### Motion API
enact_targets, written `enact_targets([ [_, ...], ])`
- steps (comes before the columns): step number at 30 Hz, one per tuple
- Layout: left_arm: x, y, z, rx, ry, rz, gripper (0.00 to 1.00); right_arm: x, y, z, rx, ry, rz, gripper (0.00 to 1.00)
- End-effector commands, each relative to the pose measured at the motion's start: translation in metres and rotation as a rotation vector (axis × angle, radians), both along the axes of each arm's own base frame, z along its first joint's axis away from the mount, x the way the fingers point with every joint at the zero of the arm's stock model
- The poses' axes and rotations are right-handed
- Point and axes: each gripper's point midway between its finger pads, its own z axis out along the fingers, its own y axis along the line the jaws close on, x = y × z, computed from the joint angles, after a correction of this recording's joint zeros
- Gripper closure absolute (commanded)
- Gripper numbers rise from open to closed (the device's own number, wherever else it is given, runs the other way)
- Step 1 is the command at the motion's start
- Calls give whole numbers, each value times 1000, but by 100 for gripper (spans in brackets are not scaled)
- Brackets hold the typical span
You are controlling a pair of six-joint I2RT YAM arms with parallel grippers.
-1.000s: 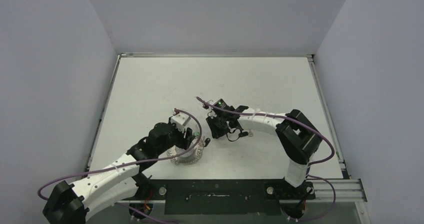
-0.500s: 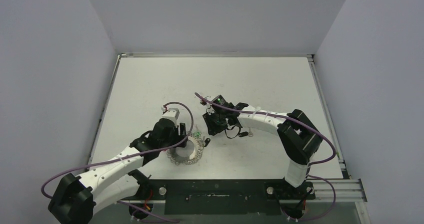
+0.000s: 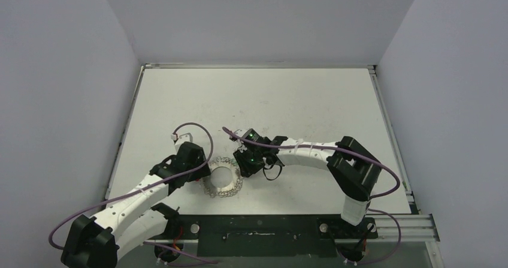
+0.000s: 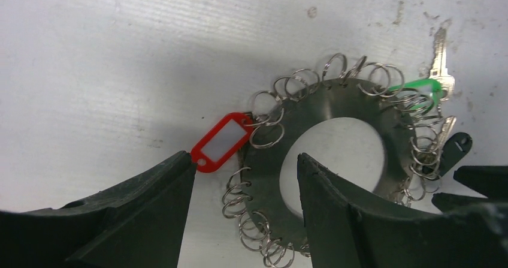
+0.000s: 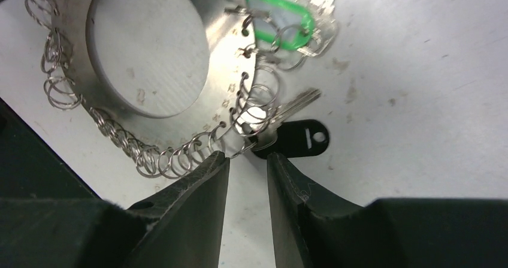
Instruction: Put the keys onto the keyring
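Table: white and scuffed, everything sits toward its 6 o'clock edge.
Left arm comes in from 7 o'clock, right arm from 4 o'clock. Both wrists meet at the keyring.
Keyring lies flat on the table. It is a grey disc with a round hole and small split rings all round the rim.
Left gripper is at the ring's 9 o'clock, spread wide and holding nothing. One finger tip is just beside the red tag, the other is over the hole, and the ring's band is between them. Can't tell if either finger touches metal.
Right gripper is at the ring's 2 o'clock in the top view. Fingers are part open with a small gap between them. A rim loop sits right at the tips, but nothing is visibly clamped.
Green tag hangs off the rim on the right gripper's side.
Black-headed key: its head lies on the table just off the right fingertips and its blade lies in against the rim loops. Can't tell if it's threaded.
Second key: its silver blade points away from the ring and its head end is under the green tag.
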Motion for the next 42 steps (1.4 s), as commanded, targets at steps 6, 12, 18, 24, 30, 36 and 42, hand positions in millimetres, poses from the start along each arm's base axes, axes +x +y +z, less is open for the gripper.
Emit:
enact_targets([
  [6,-5,-11,-9,-73,73,45,46,-36,14,-6,53,41,2,70],
  [12,7,-36,-9,-152,66,-13,61,-22,13,-10,35,18,-27,73],
  [18,16,-56,-8,-199,59,-54,72,22,-7,-5,55,7,-143,77],
  [24,21,-80,-9,-222,44,-104,73,60,-30,5,30,-47,-196,77],
  [30,23,-82,-10,-180,29,-120,58,70,-52,16,-55,-121,-195,74],
  [36,25,-74,9,-148,-66,-158,43,73,-76,49,-61,-248,-231,70],
  [42,23,-64,32,-154,-197,-190,38,93,-114,107,-42,-483,-382,66],
])
